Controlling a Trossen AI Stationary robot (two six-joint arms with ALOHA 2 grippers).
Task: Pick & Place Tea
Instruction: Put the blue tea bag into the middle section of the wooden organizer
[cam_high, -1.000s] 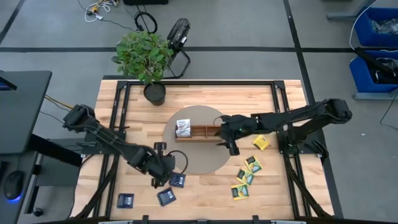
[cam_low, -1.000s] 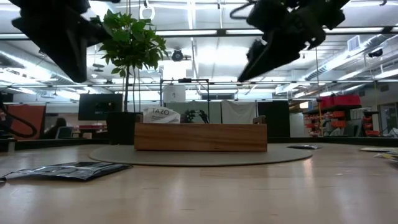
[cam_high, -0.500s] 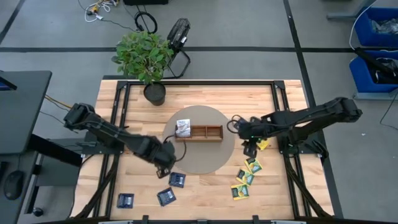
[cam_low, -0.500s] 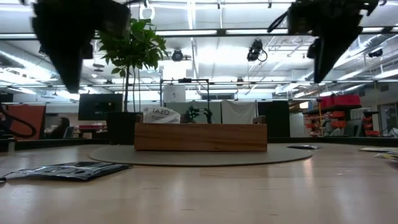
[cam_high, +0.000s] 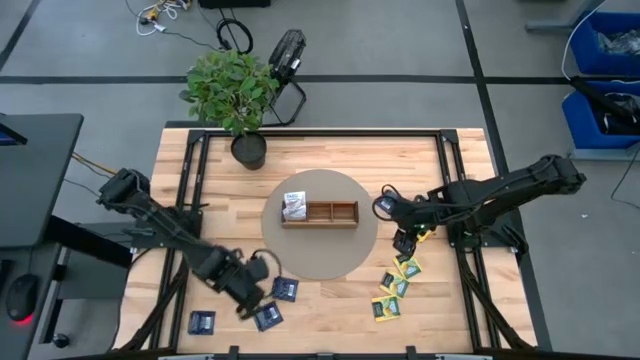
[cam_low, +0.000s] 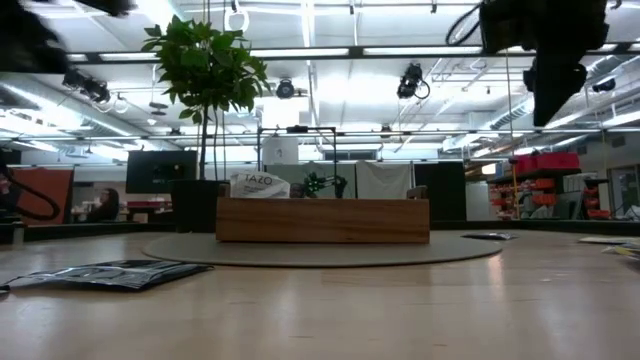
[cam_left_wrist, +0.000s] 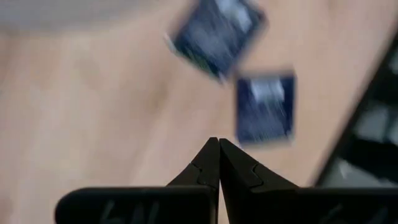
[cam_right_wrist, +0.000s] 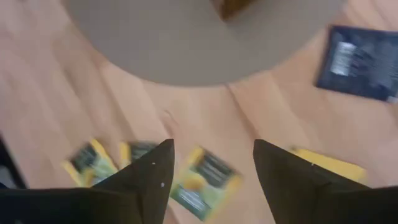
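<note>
Working from the wooden table inward: round grey mat at centre, three-compartment tray on it with one white-faced tea packet upright in its left-end compartment.

Right gripper spread wide, empty, hovering just off the mat's right edge. Yellow-green tea packets scattered just below it, one more yellow packet right beside the fingers. In the right wrist view, a yellow-green packet framed between the two fingers, so alignment looks near.

Judged step: right arm going for a pickup. Best done by dropping straight onto one packet lying clear of its neighbours, pinching an edge, avoiding the overlapped ones.

Left gripper clenched shut, nothing visible in it, over the table's lower left. Dark blue packets just beside it, two more and nearby; dark packets ahead of the closed tips in the left wrist view.
</note>
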